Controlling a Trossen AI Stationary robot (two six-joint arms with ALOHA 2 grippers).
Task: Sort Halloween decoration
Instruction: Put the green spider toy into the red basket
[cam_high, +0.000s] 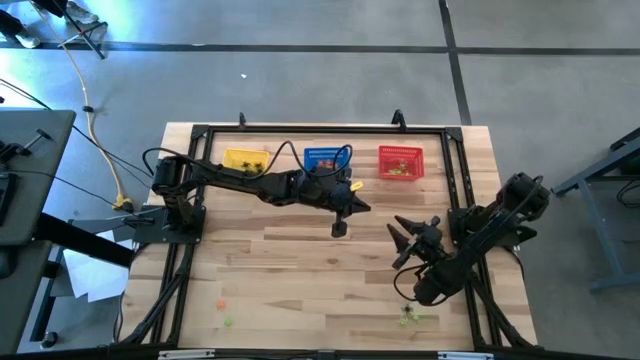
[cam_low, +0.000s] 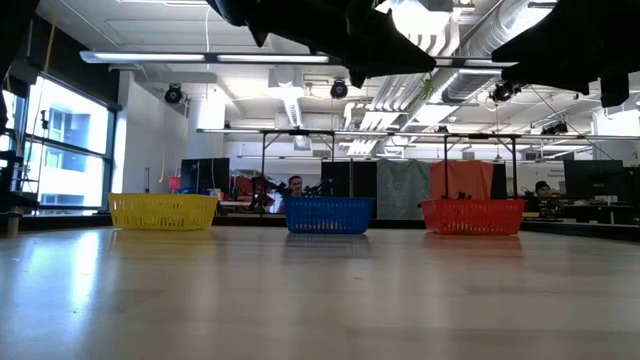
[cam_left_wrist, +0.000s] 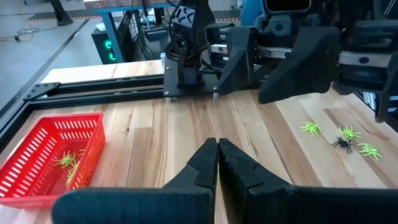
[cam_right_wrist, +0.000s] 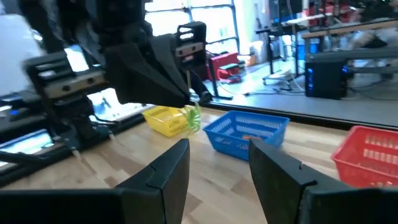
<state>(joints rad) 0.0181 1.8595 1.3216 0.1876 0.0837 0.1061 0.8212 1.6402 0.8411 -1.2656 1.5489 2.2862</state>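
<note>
We see the left pincer (cam_high: 339, 228) hanging over the middle of the worktop (cam_high: 280, 270), its fingers pressed together on a green spider. The right pincer (cam_high: 403, 238) sits toward the right edge, fingers spread apart and empty. A few green spiders (cam_left_wrist: 348, 132) and a black spider (cam_left_wrist: 341, 144) lie near the front edge, toward the right corner. More green ones rest inside the red basket (cam_high: 400, 162), which stands along the back edge beside the blue basket (cam_high: 325, 160) and the yellow basket (cam_high: 245, 160).
</note>
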